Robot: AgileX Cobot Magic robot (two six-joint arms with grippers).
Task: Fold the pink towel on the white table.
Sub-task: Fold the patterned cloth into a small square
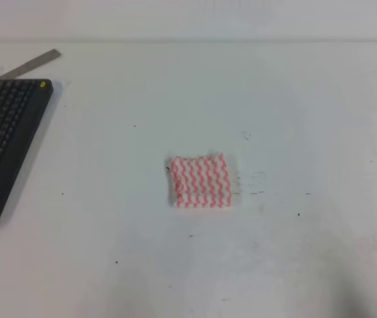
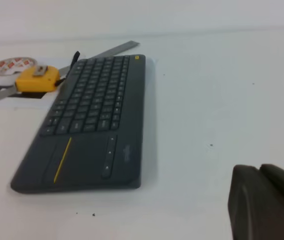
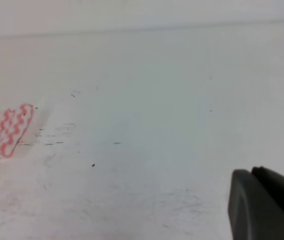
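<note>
1. Pink towel (image 1: pixel 200 181) lying as a small compact square mid-desk (image 1: pixel 294 99), well left of right gripper (image 3: pixel 264 205); likely already folded.
2. Left gripper (image 2: pixel 264 202) beside keyboard (image 2: pixel 89 120), far from towel.
3. Both apparently parked clear; open or clenched: cannot tell.

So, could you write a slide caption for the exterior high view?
Folded pink towel lying mid white table, keyboard at left edge, no gripper in view.

Pink towel (image 1: pixel 201 181) lies mid-table (image 1: pixel 294 99); keyboard (image 1: pixel 6 142) far left, ruler (image 1: pixel 32 64) behind it, tape measure (image 2: pixel 36 79) to its left.
</note>
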